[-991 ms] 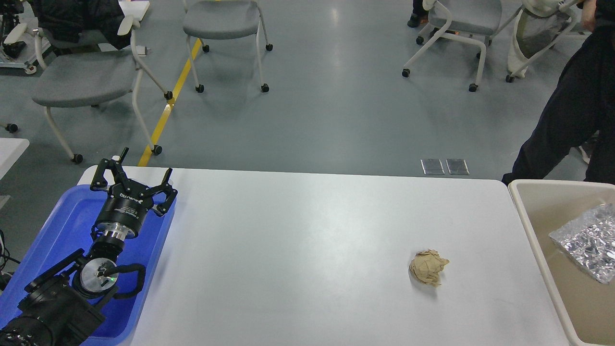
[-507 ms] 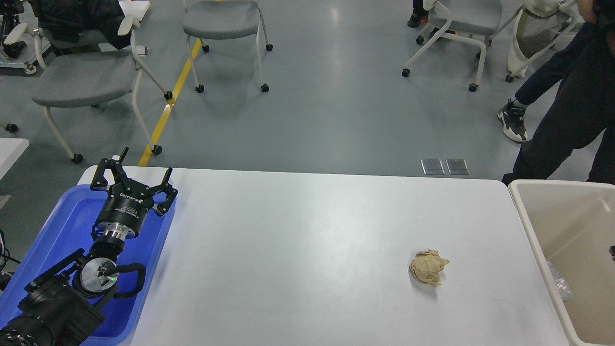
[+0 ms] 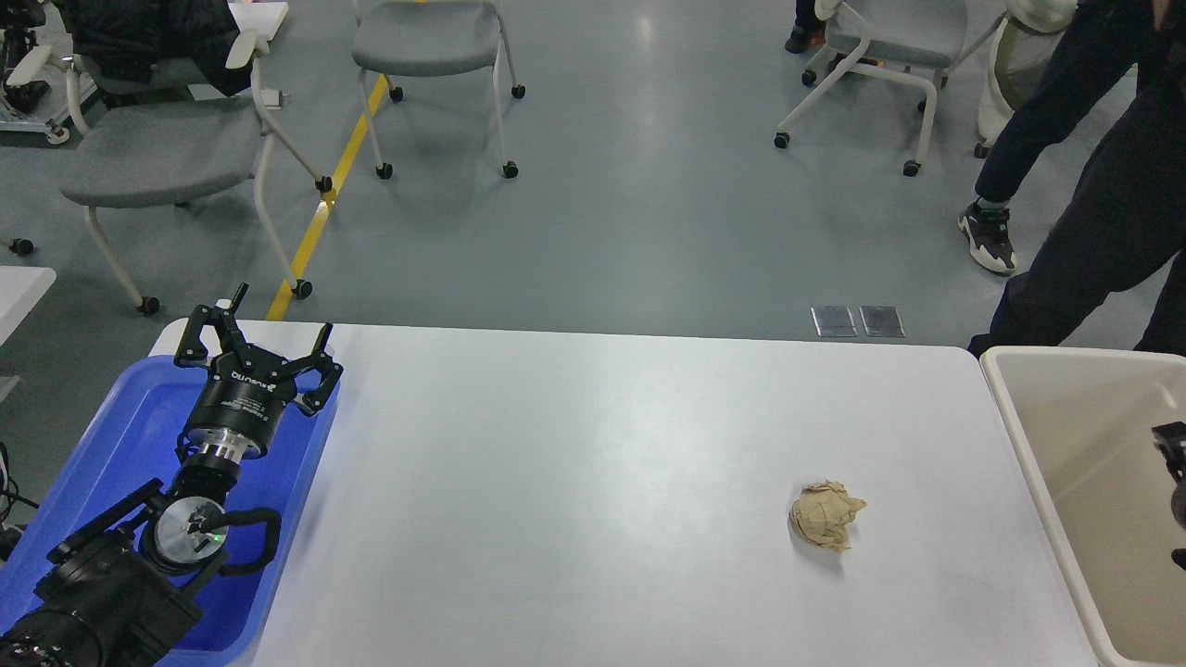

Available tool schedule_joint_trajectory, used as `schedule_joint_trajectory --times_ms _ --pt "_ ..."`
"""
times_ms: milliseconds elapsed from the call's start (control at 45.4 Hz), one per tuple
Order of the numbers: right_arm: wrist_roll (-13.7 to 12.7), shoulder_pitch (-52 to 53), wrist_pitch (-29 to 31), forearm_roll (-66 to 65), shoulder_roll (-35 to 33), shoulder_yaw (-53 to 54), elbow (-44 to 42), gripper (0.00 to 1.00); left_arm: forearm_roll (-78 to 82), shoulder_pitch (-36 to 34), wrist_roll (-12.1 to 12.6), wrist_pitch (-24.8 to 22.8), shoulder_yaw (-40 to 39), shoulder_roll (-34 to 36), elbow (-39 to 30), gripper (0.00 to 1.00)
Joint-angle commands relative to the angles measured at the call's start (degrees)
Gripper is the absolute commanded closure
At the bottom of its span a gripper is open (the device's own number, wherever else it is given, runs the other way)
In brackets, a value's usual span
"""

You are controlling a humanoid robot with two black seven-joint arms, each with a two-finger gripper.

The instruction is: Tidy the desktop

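Observation:
The white desktop (image 3: 574, 463) fills the lower part of the head view. A crumpled brown paper ball (image 3: 825, 524) lies on it toward the right, alone. My left gripper (image 3: 260, 335) is open and empty, held above the far end of the blue tray (image 3: 130, 417) at the desktop's left edge, far from the ball. A small dark part of my right arm (image 3: 1173, 463) shows at the right edge over the beige bin (image 3: 1019, 417). Its fingers cannot be told apart.
The beige bin stands against the desktop's right end, and its visible inside shows nothing. A person in dark clothes (image 3: 1093, 222) stands on the floor behind the bin. Several wheeled grey chairs (image 3: 157, 148) stand on the grey floor beyond the desktop.
The crumpled silver foil seen in the bin a second ago no longer shows. A dark part of my right arm has come into view over the bin. The person has stepped. My left arm is still.

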Motion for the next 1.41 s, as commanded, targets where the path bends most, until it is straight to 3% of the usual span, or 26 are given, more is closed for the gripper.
schedule_joint_trajectory --times_ms 0,242,551,969,1388 --pt "0.27 3.25 0.54 2.81 -4.0 13.75 10.79 0.0 0.0 0.03 0.0 0.0 0.0 0.0 0.0 0.0" --pt "0.27 3.61 2.21 5.71 -9.11 36.44 31.28 0.0 0.0 0.03 0.0 0.09 0.0 0.0 0.0 0.0" --pt "0.27 5.01 11.53 18.99 -3.23 41.02 41.21 0.0 0.0 0.03 0.0 0.26 0.09 0.0 0.0 0.0" --pt "0.27 0.44 23.22 19.25 14.52 51.21 40.26 0.0 0.0 0.03 0.0 0.35 0.09 0.0 0.09 0.0" --pt "0.36 -4.48 28.32 19.17 20.6 51.66 31.99 0.0 0.0 0.03 0.0 0.35 0.0 0.0 0.09 0.0"
